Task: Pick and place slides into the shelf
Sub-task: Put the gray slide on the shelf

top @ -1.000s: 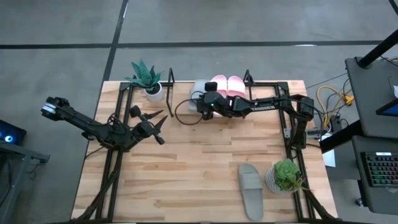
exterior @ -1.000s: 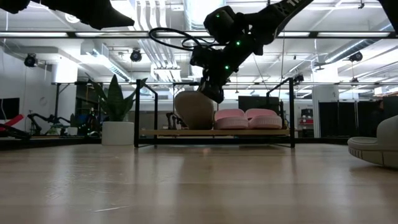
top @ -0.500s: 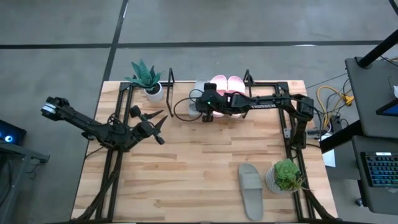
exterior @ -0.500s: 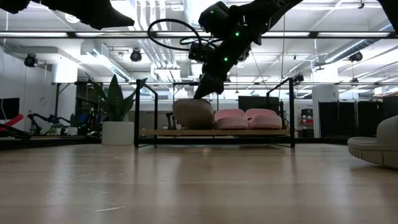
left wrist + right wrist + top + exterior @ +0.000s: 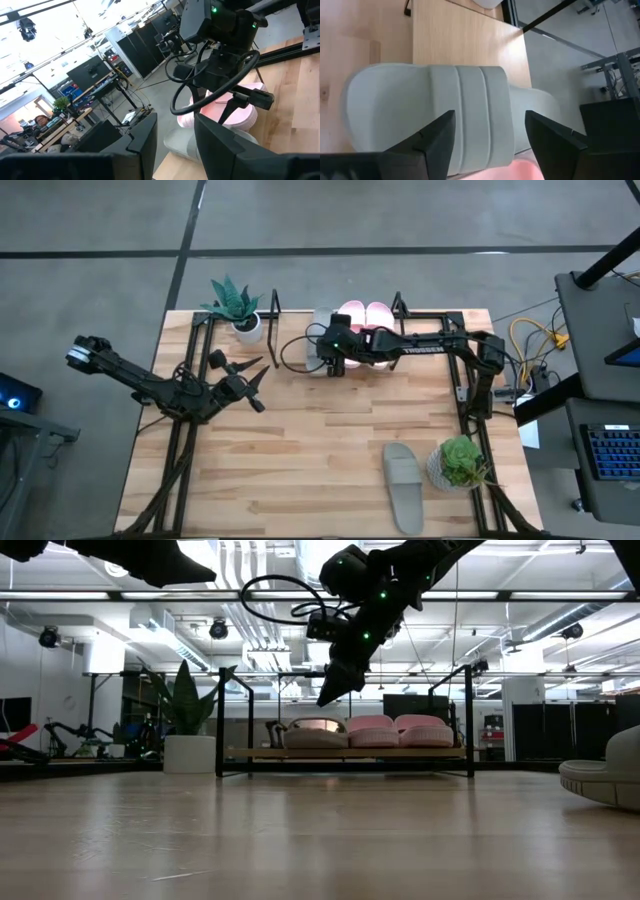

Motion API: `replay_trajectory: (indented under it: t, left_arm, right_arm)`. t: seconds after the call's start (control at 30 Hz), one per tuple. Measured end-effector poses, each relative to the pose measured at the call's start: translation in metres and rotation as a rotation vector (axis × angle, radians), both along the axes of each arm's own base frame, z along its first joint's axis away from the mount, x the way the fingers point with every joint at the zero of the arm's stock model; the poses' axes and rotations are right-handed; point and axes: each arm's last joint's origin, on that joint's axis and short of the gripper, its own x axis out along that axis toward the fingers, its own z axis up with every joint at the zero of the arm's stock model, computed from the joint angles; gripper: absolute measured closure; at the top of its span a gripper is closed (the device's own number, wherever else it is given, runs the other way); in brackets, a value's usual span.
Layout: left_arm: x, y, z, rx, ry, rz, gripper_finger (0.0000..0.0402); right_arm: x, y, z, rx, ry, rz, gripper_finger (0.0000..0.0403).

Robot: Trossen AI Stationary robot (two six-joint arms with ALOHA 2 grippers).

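Your shelf (image 5: 240, 752) held three slides once the grey-green slide (image 5: 316, 733) dropped from tilted in the jaws to flat on its board, touching the pink pair (image 5: 398, 730); that placement looked done. The last grey-green slide (image 5: 404, 484) waited near the front plant (image 5: 458, 461). Your right gripper (image 5: 331, 696) hung just above the placed slide, fingers spread, empty. The left gripper (image 5: 252, 383) idled, half-open.

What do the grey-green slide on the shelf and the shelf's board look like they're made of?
Grey-green slide: likely soft rubber or foam, with a matte, moulded surface and a ribbed strap. Shelf: the board looks like light wood, with pale grain visible in the right wrist view, and the uprights are thin, black and probably metal.
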Motion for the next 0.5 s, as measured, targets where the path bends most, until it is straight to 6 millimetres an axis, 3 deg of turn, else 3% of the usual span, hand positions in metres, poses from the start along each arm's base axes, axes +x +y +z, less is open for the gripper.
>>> replay_trajectory:
  t: [0.2,0.33,0.5]
  left_arm:
    - [0.000,0.000,0.000,0.000,0.000,-0.001,0.0288]
    - [0.000,0.000,0.000,-0.002,-0.002,-0.002,0.0288]
    - [0.001,-0.001,0.000,-0.030,-0.024,-0.051,0.0288]
  right_arm:
    - [-0.004,0.005,0.014,0.007,-0.046,-0.003,0.0176]
    - [-0.017,0.020,0.047,0.041,-0.130,0.027,0.0183]
    - [-0.054,0.051,0.100,0.142,-0.248,0.057,0.0192]
